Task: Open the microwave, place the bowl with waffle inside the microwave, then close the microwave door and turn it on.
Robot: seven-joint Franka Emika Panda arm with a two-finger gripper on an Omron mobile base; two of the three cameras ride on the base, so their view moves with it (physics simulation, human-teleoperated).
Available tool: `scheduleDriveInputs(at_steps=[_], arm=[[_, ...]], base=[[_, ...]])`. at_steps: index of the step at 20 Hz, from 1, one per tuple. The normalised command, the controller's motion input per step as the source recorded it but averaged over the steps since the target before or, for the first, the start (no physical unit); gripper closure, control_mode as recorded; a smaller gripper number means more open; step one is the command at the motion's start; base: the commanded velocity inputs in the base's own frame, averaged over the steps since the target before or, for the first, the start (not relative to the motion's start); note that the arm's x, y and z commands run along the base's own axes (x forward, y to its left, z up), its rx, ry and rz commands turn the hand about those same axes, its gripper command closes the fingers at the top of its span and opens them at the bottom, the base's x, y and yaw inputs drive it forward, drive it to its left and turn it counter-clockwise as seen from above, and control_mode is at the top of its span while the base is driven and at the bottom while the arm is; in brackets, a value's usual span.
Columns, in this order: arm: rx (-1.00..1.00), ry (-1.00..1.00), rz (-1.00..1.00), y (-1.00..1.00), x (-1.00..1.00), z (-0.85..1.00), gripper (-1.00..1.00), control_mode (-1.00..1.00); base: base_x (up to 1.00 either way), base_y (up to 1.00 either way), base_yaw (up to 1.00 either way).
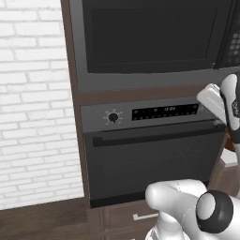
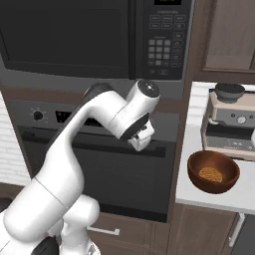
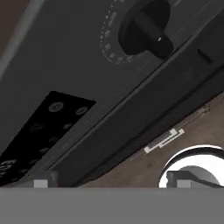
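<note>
Microwave: built in across the top of both base frames, above the oven; dark grey body, keypad strip at its right.
Microwave door: black glass panel in a grey frame, closed flush; fills the upper part of the left base frame.
Oven: directly under the microwave; round knob at left of its panel, digital display to the knob's right, bar handle across the door top.
Bowl with waffle: brown bowl, waffle lying inside; at lower right of the right base frame, on the white surface right of the oven, in front of a coffee machine.
Arm: rising from lower left of the right base frame, elbow bent in front of the oven panel; wrist at mid-frame.
Gripper: below the wrist, close to the oven front, well apart from the bowl and lower than the microwave.
Fingers: spread open; tips barely clear the bottom edge of the hand frame.
Hand frame: rolled, looking along the oven panel; knob at upper right, display at lower left, drawer pull at lower right.
Brick wall: white, left side of the left base frame.
</note>
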Motion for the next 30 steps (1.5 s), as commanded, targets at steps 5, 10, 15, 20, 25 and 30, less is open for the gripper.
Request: scheduleDriveInputs(at_steps=[5, 10, 15, 20, 25, 30], arm=[[0.55, -0.09, -0.58, -0.22, 0.00, 0.33, -1.00, -1.00], [0.51, -0.22, -0.51, -0.01, 0.31, 0.52, -1.00, -1.00], [0.42, -0.04, -0.36, -0.15, 0.11, 0.33, -1.00, -1.00], [0.29, -0.21, -0.17, -0.27, -0.15, 0.45, -1.00, -1.00], [0.48, -0.18, -0.08, -0.09, 0.21, 0.90, -1.00, -1.00], [0.34, -0.03, -0.06, 0.00, 0.35, 0.34, -1.00, -1.00]], base=[[0.00, 0.00, 0.00], [0.00, 0.00, 0.00], [0.00, 0.00, 0.00], [0.00, 0.00, 0.00], [0.00, 0.00, 0.00], [0.00, 0.00, 0.00]])
